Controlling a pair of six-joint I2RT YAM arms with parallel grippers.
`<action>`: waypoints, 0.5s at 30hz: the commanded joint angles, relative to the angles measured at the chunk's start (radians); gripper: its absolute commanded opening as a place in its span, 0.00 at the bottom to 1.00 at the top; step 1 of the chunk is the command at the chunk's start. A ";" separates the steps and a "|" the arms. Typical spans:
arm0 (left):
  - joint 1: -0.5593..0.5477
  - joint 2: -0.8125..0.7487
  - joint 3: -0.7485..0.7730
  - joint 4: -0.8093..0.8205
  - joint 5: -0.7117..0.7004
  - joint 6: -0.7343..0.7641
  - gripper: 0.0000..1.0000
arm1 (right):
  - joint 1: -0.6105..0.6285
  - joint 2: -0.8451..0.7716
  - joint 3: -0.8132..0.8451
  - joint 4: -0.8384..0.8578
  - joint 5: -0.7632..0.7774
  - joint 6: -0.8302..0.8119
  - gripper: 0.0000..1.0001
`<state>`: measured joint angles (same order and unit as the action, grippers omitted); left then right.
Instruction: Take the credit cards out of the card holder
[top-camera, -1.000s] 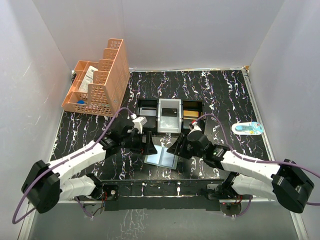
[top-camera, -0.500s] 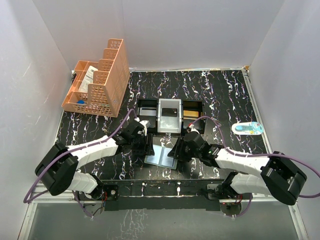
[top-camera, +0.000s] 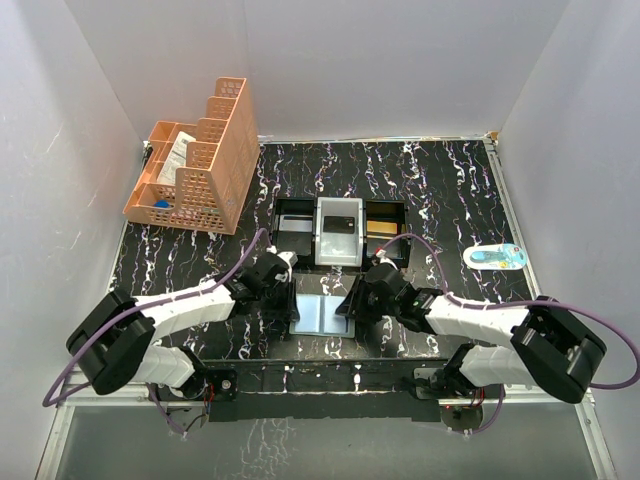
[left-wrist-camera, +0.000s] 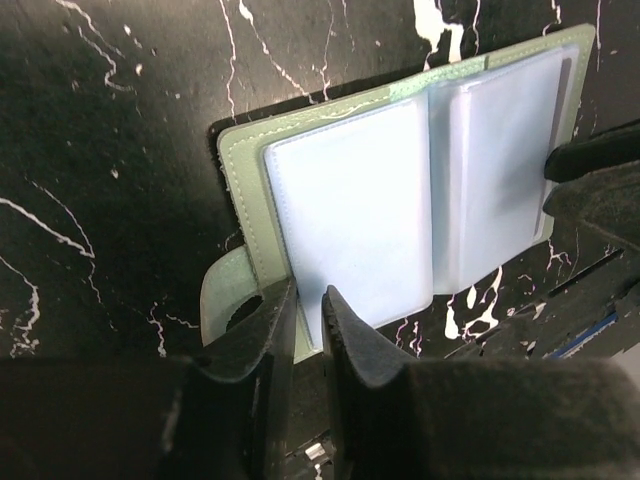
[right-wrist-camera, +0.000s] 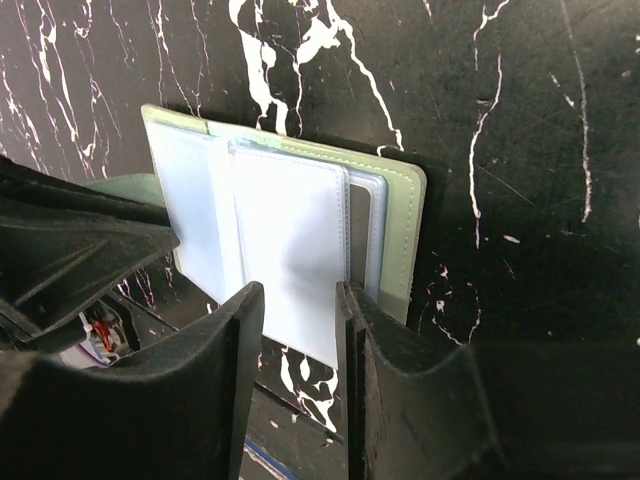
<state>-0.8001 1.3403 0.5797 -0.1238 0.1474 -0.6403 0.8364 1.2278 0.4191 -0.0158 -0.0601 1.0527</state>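
Observation:
The card holder (top-camera: 322, 313) lies open and flat on the black marbled table, just in front of the tray. Its cover is grey-green (left-wrist-camera: 240, 175) and its sleeves are pale blue (right-wrist-camera: 290, 240). The credit cards are hidden inside the sleeves. My left gripper (top-camera: 291, 300) sits at the holder's left edge. Its jaws (left-wrist-camera: 305, 300) are drawn to a narrow slit over the cover's near corner, beside the small tab (left-wrist-camera: 222, 300). My right gripper (top-camera: 352, 303) sits at the holder's right edge. Its fingers stand apart (right-wrist-camera: 300, 300) astride the near edge of a sleeve.
A black-and-white three-compartment tray (top-camera: 322, 235) stands just behind the holder. An orange lattice organiser (top-camera: 200, 160) fills the back left corner. A small blue-and-white oval object (top-camera: 495, 256) lies at the right. White walls enclose the table on three sides.
The holder, turned slightly askew before, now lies straight. The left jaws have closed from wide to a slit, and the right jaws have narrowed a little. Both grippers have come nearer.

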 joint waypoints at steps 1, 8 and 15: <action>-0.025 -0.047 -0.033 0.007 -0.013 -0.049 0.15 | 0.000 0.021 0.030 -0.029 0.022 -0.011 0.34; -0.048 -0.062 -0.046 0.006 -0.025 -0.066 0.14 | 0.000 0.051 0.026 0.082 -0.125 -0.039 0.34; -0.059 -0.069 -0.038 0.000 -0.036 -0.074 0.13 | 0.000 0.065 0.029 0.167 -0.216 -0.033 0.33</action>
<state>-0.8444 1.3045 0.5457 -0.1120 0.1196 -0.7021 0.8352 1.2903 0.4301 0.0650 -0.2089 1.0294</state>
